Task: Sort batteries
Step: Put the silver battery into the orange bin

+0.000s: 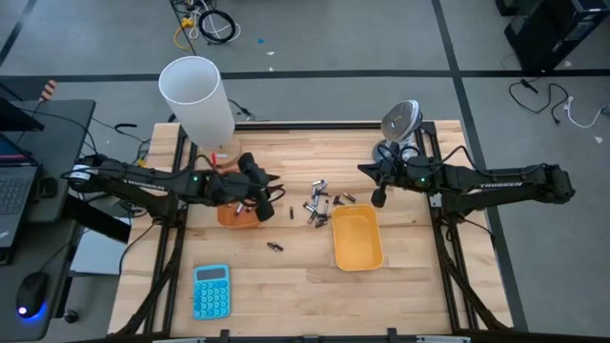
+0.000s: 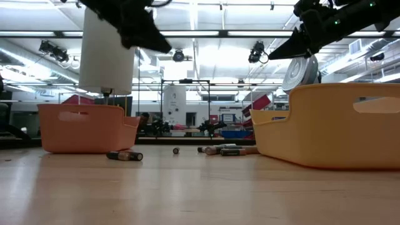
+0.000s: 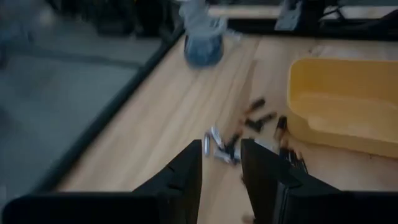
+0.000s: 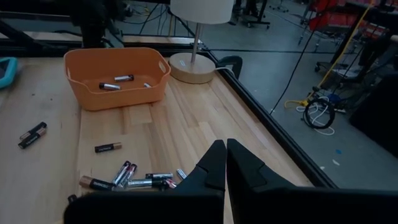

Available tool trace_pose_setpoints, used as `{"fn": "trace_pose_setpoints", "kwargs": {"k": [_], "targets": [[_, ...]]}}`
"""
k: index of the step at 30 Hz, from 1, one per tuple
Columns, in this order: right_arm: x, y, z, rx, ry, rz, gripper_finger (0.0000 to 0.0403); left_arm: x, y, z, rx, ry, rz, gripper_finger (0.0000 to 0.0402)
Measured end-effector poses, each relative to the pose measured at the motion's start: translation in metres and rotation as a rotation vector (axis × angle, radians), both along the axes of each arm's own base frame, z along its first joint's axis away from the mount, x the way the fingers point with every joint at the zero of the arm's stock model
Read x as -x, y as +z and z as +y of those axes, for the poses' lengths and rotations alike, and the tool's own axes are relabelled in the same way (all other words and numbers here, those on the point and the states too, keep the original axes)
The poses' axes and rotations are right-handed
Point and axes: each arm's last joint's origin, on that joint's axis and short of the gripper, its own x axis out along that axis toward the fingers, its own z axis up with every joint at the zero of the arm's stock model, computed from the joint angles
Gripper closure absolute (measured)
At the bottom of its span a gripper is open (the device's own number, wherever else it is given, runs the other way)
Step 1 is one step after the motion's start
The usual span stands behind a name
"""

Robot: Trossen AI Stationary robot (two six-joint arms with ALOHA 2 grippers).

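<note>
On the light wooden desk (image 1: 286,276), a loose cluster of small cylindrical batteries (image 1: 318,203), some silvery and some dark with copper-coloured ends, lies between the two trays, close to the far-left corner of the yellow rectangular plastic tray (image 1: 356,238). From the right wrist view the same cluster (image 4: 127,177) sits just ahead of that arm's fingers, with a single dark cell (image 4: 108,147) lying apart from it toward the orange rectangular plastic tray (image 4: 118,76). Three or so batteries (image 4: 116,82) rest inside the orange tray. A pair of dark cells (image 1: 275,246) lies alone on the open wood nearer the front edge, and the low view shows them (image 2: 125,155) just in front of the orange tray (image 2: 86,127).

The left end effector (image 1: 264,202) hangs above the desk beside the orange tray (image 1: 236,215), on the side facing the cluster. In its own wrist view the two dark fingers (image 3: 186,177) stand apart with a clear gap, empty, and the cluster (image 3: 224,146) shows beyond the gap.

The right end effector (image 1: 378,198) is raised over the desk by the far edge of the yellow tray. Its fingers (image 4: 211,168) are pressed together with only a thin seam between them, holding nothing.

A white cylindrical lamp shade (image 1: 196,98) stands at the far-left edge of the desk, a blue calculator (image 1: 211,291) lies near the front edge, and a small grey round fan (image 1: 400,121) sits at the far right.
</note>
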Motion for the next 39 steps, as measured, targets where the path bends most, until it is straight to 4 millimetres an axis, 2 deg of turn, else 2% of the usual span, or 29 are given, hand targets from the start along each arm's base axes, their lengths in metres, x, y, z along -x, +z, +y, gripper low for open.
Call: {"fn": "trace_pose_setpoints", "kwargs": {"k": [4,8,25,33,39], "targets": [[0.0,0.0,0.0,0.008,0.003,0.004,0.04,-0.006,0.003,0.001,-0.101,-0.061,-0.007,0.0289],[0.0,0.0,0.0,0.01,0.003,0.002,0.04,-0.019,-0.006,0.005,-0.147,-0.101,0.014,0.0289],[0.003,0.004,0.001,0.004,0.004,-0.029,0.04,-0.078,-0.085,0.029,-0.262,-0.345,0.183,0.0289],[0.002,0.003,0.002,-0.024,0.031,-0.031,0.04,-0.092,-0.116,0.035,-0.177,-0.496,0.17,0.0289],[0.002,0.004,0.002,-0.018,0.033,-0.029,0.04,-0.09,-0.132,0.047,-0.082,-0.582,0.217,0.0289]]}}
